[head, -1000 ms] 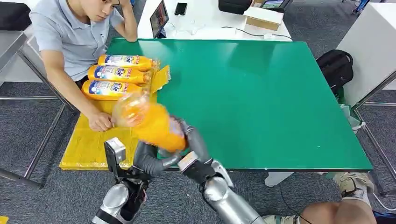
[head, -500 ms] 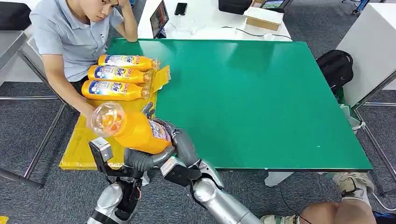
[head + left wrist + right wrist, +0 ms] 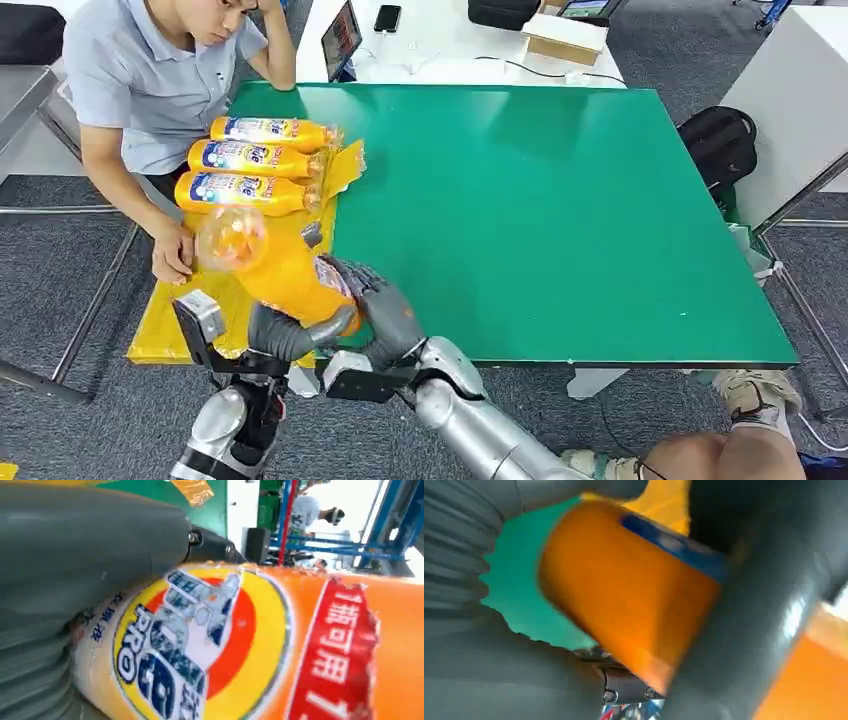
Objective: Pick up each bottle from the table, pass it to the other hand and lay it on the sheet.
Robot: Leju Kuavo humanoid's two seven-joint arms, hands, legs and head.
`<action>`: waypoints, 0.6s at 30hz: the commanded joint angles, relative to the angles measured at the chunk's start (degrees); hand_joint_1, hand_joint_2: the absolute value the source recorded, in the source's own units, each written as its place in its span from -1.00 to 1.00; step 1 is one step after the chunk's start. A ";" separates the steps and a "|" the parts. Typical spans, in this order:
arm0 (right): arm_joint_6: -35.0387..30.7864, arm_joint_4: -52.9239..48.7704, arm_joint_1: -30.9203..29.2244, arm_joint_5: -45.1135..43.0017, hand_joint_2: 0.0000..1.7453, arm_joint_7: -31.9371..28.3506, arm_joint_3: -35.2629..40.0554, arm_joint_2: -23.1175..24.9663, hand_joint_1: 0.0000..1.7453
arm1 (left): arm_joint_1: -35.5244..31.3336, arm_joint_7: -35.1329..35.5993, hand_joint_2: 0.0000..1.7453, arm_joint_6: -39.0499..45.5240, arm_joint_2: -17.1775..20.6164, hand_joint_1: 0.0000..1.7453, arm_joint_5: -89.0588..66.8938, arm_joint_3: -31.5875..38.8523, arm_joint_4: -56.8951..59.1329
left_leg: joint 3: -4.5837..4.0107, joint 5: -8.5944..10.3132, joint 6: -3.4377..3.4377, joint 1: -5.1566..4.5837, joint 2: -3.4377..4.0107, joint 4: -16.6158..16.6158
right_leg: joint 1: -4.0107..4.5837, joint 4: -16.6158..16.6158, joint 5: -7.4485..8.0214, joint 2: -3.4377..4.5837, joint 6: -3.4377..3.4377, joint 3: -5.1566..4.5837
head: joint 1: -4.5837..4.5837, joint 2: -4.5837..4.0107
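In the head view we see both hands clamped on one orange bottle (image 3: 285, 275) at lower left, over the yellow sheet (image 3: 185, 310): left hand (image 3: 290, 335) beneath, right hand (image 3: 385, 310) beside. The left wrist view alone gives us its label (image 3: 200, 645). Three bottles (image 3: 255, 160) lie at the sheet's far end on the green table (image 3: 560, 210). A seated person's hand (image 3: 172, 255) rests on the sheet. Fingers stay partly visible around the bottle.

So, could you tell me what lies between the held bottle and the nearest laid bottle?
In the head view, bare yellow sheet separates the held bottle from the nearest laid bottle.
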 commanded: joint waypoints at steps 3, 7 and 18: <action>-10.39 4.78 1.67 4.16 -1.00 -0.76 2.13 -2.33 -1.00 | -8.37 2.55 1.00 -1.32 -0.60 1.00 5.20 3.71 6.45 | 0.15 0.00 -0.04 0.03 -0.16 -0.07 | 0.04 -0.06 -0.06 -0.21 -0.07 0.21 | -0.02 0.00; -10.56 4.74 2.08 3.12 -1.00 -1.30 1.22 -2.12 -1.00 | -8.08 2.42 1.00 -0.56 -1.04 1.00 6.32 4.38 6.11 | 0.35 -0.12 -0.09 0.07 -0.10 -0.03 | 0.10 -0.05 -0.15 -0.21 -0.15 0.43 | 0.00 0.00; -17.39 -3.75 8.15 -4.19 -1.00 -2.04 0.53 -4.87 -1.00 | -12.46 -2.37 1.00 24.75 4.91 1.00 -20.42 8.52 10.70 | 0.21 -0.07 -0.07 0.03 -0.02 -0.04 | 0.05 -0.02 -0.08 -0.07 -0.11 0.26 | 0.00 0.00</action>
